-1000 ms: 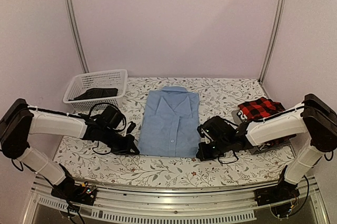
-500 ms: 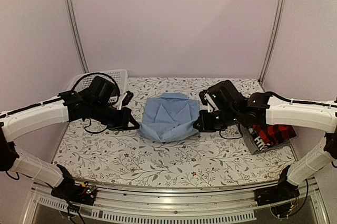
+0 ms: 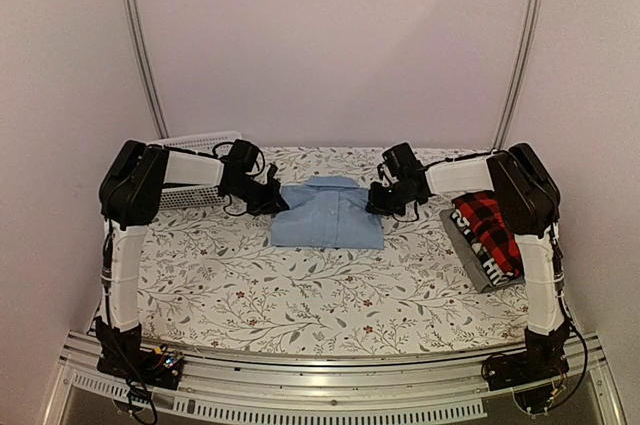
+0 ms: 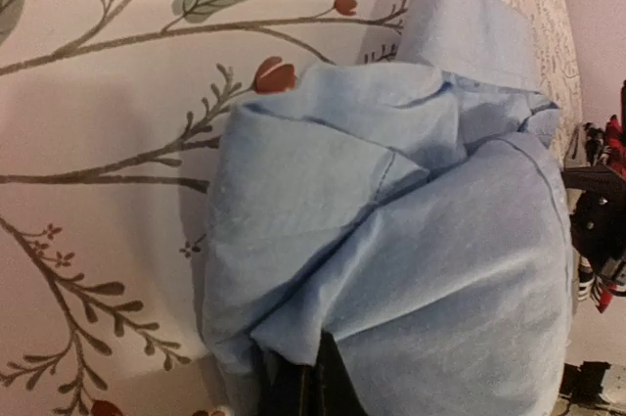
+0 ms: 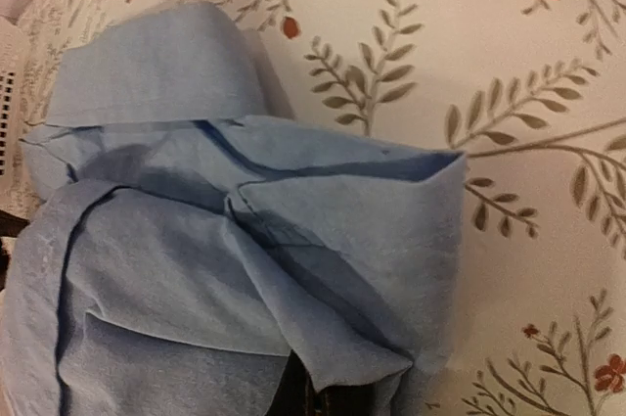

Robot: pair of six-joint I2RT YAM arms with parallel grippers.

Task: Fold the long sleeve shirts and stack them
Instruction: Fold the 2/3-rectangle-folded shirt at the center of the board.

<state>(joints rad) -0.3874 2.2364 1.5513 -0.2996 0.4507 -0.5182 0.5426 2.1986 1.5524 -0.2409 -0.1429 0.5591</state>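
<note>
Where plain lilac walls (image 3: 330, 45) enclose a flower-patterned table (image 3: 300, 295), a blue shirt (image 3: 328, 217) lies folded at the middle back. A white basket (image 3: 200, 138) sits at the far left corner, mostly hidden behind the left arm (image 3: 190, 170), its contents out of sight. At right, a plaid shirt (image 3: 490, 230) rests on a grey shirt (image 3: 475, 263). The left gripper (image 3: 278, 203) and right gripper (image 3: 375, 203) each pinch a side of the blue shirt.
</note>
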